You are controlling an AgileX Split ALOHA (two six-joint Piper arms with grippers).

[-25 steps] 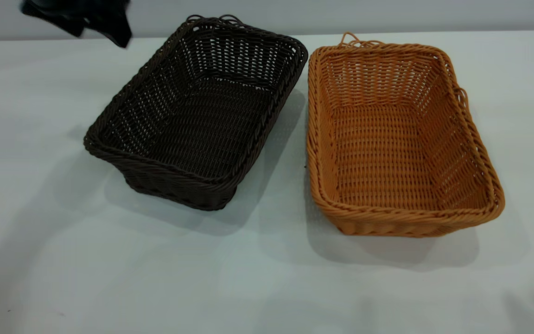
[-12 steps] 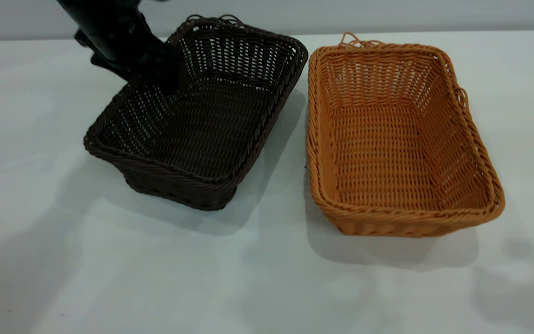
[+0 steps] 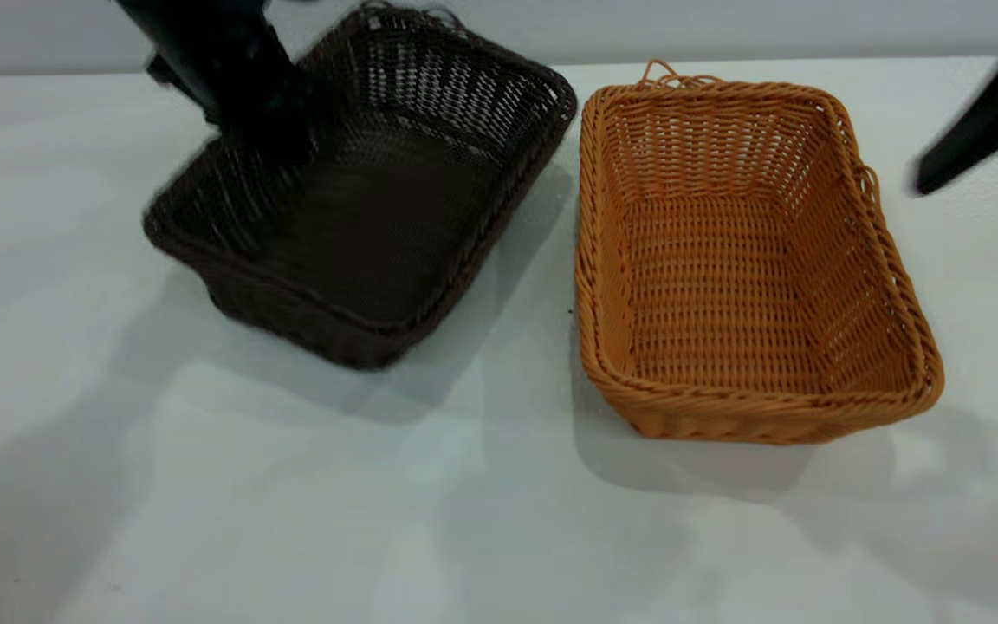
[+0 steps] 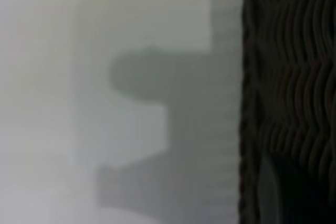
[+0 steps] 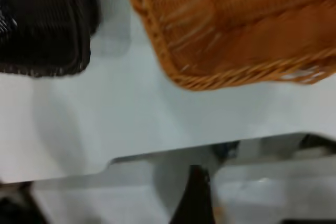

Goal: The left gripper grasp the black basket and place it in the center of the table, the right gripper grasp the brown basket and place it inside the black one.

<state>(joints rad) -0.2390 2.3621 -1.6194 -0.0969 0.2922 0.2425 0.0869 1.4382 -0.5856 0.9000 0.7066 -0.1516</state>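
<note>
The black basket sits left of centre on the white table, blurred and tipped, with its left side raised. My left gripper is at the basket's far left rim and shut on it. The left wrist view shows the braided rim close up, with one finger inside the basket wall. The brown basket rests flat to the right, close beside the black one. My right gripper comes in at the right edge, above the table and clear of the brown basket. The right wrist view shows both the brown basket and the black basket.
The table's far edge meets a pale wall behind the baskets. A wide stretch of bare table lies in front of both baskets. The right wrist view shows the table's near edge with blurred clutter beyond it.
My left arm came down to the black basket's far left rim and closed on it. The basket then shifted left and tipped up. My right arm has entered at the right edge.
</note>
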